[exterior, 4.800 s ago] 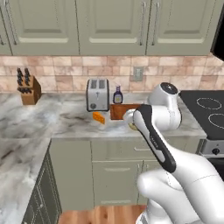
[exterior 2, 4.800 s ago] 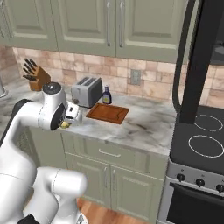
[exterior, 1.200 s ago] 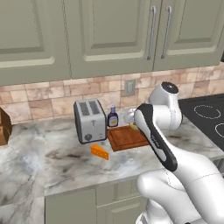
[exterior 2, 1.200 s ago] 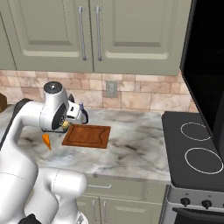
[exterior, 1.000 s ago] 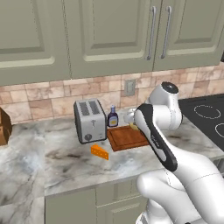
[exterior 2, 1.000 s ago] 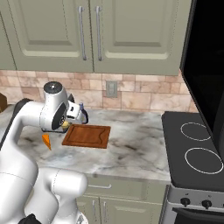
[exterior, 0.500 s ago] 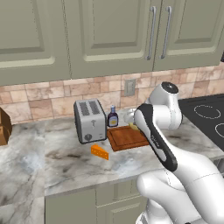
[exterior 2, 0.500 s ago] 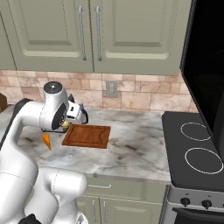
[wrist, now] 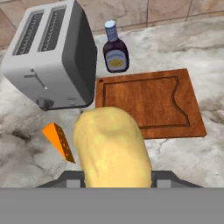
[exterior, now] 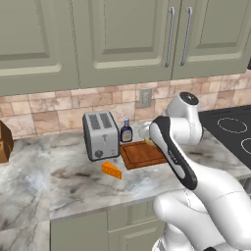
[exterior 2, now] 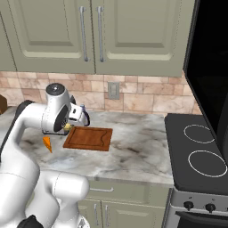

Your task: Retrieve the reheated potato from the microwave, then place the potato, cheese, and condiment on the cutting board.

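The yellow potato (wrist: 111, 148) looms large in the hand view, held in my gripper (exterior 2: 67, 128), which is shut on it. It hangs well above the counter, on the near side of the left end of the reddish-brown cutting board (wrist: 151, 103), whose surface is bare. The orange cheese wedge (wrist: 59, 141) lies on the counter left of the board, in front of the toaster. The purple condiment bottle (wrist: 116, 54) stands behind the board's left corner. From the left base view my forearm hides the gripper; a sliver of potato (exterior: 148, 142) shows. The black microwave (exterior 2: 209, 67) hangs at the right.
A silver toaster (exterior: 100, 135) stands left of the bottle, close to the board. The black stovetop (exterior 2: 200, 151) lies to the right past a stretch of marble counter (exterior 2: 138, 151). Cabinets hang overhead, and a wall outlet (exterior 2: 113, 91) sits on the backsplash.
The base drove towards the counter between the oldest frames and a second ago, bringing board, toaster and bottle closer. Over the last second nothing has visibly moved.
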